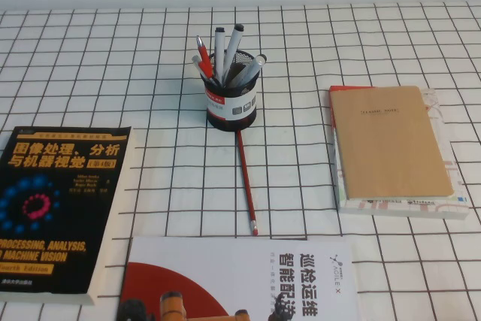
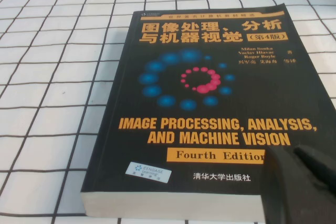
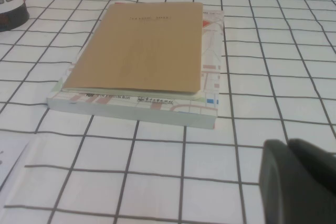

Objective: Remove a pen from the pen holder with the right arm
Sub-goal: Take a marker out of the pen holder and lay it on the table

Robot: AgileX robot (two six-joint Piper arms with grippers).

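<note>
A black mesh pen holder (image 1: pixel 231 99) stands upright at the middle of the checked tablecloth, with several pens (image 1: pixel 219 46) sticking out of it, one of them red. On the cloth just in front of the holder lies a long red pencil (image 1: pixel 246 182). Neither arm shows in the high view. My right gripper (image 3: pixel 286 144) hovers low over the cloth near the brown notebook, its dark fingers pressed together and empty; the holder's edge (image 3: pixel 10 3) is far off to one side. My left gripper (image 2: pixel 291 150) rests shut above the black book's cover, holding nothing.
A black textbook (image 1: pixel 56 208) lies at the near left. A brown notebook (image 1: pixel 389 140) sits on a white book at the right. A white and red booklet (image 1: pixel 248 280) lies along the front edge, with an orange part (image 1: pixel 176 307) pictured on it.
</note>
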